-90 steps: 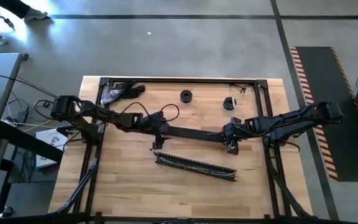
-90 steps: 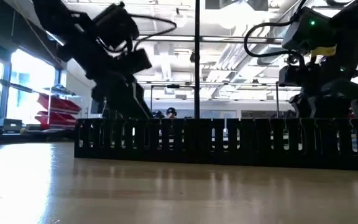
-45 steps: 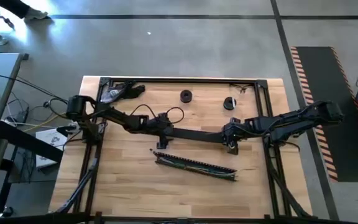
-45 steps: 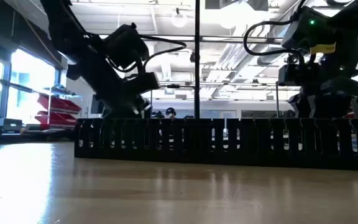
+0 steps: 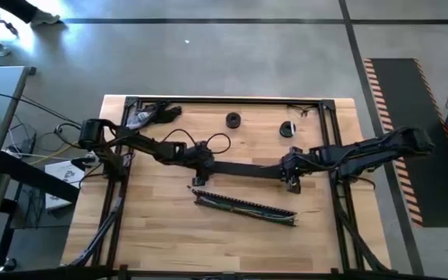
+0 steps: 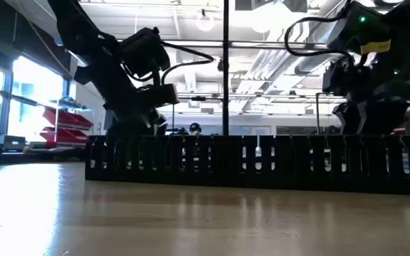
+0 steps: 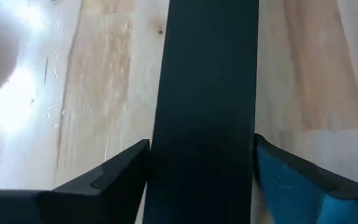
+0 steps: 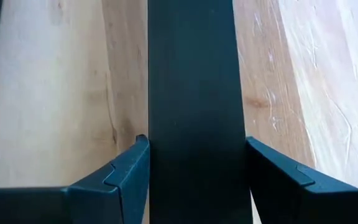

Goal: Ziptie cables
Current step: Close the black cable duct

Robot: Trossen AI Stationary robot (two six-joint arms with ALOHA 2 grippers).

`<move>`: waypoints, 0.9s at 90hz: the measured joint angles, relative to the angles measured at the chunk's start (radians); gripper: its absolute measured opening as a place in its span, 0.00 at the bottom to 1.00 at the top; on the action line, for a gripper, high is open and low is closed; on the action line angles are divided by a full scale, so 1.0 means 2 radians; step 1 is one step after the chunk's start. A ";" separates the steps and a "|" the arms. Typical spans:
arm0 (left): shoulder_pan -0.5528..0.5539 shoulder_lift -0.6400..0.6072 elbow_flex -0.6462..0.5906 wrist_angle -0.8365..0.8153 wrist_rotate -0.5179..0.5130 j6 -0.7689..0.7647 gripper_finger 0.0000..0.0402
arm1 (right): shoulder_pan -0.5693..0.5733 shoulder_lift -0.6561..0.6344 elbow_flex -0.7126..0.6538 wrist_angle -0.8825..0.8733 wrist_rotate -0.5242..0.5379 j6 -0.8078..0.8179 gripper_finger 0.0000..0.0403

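Observation:
A long flat black strip (image 5: 247, 168) spans the middle of the table between my two grippers. My left gripper (image 5: 201, 165) is shut on its left end and my right gripper (image 5: 290, 177) on its right end. Nearer the front edge lies the black slotted channel (image 5: 243, 206), with the pale cables (image 5: 239, 203) lying along inside it. In the low view the channel (image 6: 262, 160) stands in front and hides both grippers' fingertips. My left gripper (image 7: 201, 168) pinches the strip across its width, one finger (image 7: 114, 180) on each long edge (image 7: 157, 155), near the strip's left end. The strip runs straight on ahead of the fingers. Whether it rests on the table, I cannot tell. My right gripper (image 8: 197, 165) holds the strip the same way near its right end, a finger (image 8: 120, 174) against each long edge (image 8: 154, 149). The fingers lie across the strip, which runs away ahead of them over the wood.
Two small black round parts (image 5: 232, 120) (image 5: 288, 129) sit toward the far edge. A black and white tool (image 5: 150, 114) lies at the far left corner. A black frame (image 5: 224, 99) runs around the tabletop. Bare wood lies near the front edge.
My left arm has swung its forearm toward the table's right and come lower, while its gripper has stayed on the strip's left end. My right arm has shifted a little toward the right edge. The strip and the channel lie much as before.

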 joint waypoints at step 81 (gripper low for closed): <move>-0.045 -0.120 0.088 -0.198 -0.040 -0.008 0.49 | 0.052 -0.056 0.075 -0.042 -0.019 0.024 0.09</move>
